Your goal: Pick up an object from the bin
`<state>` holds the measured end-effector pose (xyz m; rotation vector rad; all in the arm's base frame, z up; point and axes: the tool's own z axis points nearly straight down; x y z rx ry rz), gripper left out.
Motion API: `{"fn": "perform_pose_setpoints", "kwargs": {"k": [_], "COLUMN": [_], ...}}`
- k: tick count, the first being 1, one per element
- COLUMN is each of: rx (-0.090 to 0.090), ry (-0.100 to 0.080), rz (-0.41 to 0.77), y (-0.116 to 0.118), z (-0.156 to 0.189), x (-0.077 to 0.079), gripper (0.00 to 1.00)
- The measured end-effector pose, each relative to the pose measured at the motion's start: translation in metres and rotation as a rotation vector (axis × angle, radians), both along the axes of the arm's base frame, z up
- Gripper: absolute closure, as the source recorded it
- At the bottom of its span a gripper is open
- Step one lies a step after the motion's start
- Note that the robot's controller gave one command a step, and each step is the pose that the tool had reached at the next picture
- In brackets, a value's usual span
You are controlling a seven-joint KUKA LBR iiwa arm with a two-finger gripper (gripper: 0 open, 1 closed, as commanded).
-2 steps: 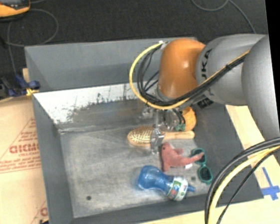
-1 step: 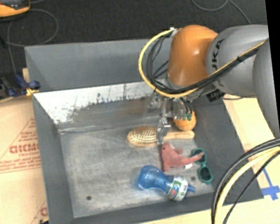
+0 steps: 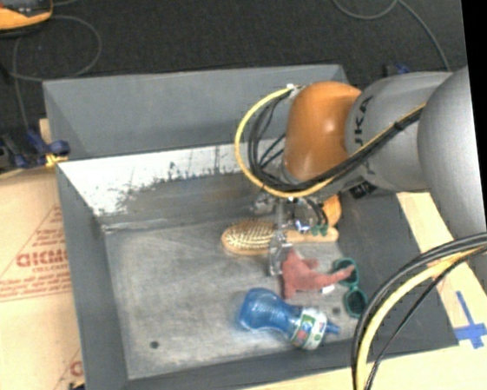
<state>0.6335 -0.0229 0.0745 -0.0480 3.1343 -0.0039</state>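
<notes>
"Under the orange wrist cover [image 3: 319, 129], a little right of the bin's middle, the claw [image 3: 279, 245] hangs low over a tan hairbrush [image 3: 248, 237], about where the bristled head meets the handle."

"Is it wide or pinched?"

"I can't tell. The cables [image 3: 257, 158] and the wrist stand in the way, and I see nothing gripped in it. I can't say whether it touches the brush either."

"Why there, do you think?"

"My guess is that the brush lies flat with its handle pointing right, toward the arm, and the neck is the slimmest part to close on. It also has bare floor on its left, so there's less to bump."

"What else is in there?"

"It's a grey metal bin [image 3: 84, 252] with sloped walls, and everything is gathered in its right half. Just in front of the brush, near the claw, is a pink soft-looking thing [image 3: 303, 275]. Beside that is a dark green piece [image 3: 353, 295] I can't make out. Nearest the front wall, a blue bottle [image 3: 265, 311] lies on its side, its green-and-white end pointing right."

"Anything lifted?"

"No, everything lies on the floor. I'd say the pick isn't made yet."
</notes>
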Motion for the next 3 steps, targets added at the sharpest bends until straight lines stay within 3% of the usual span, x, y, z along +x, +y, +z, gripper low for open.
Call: {"fn": "perform_pose_setpoints", "kwargs": {"k": [1,3], "rx": [0.008,0.008], "ry": [0.000,0.000], "rz": [-0.240,-0.240], "y": [-0.0031,-0.0031], "z": [0.0000,0.0020], "x": [0.0130,0.0126], "gripper": [1.00,1.00]}}
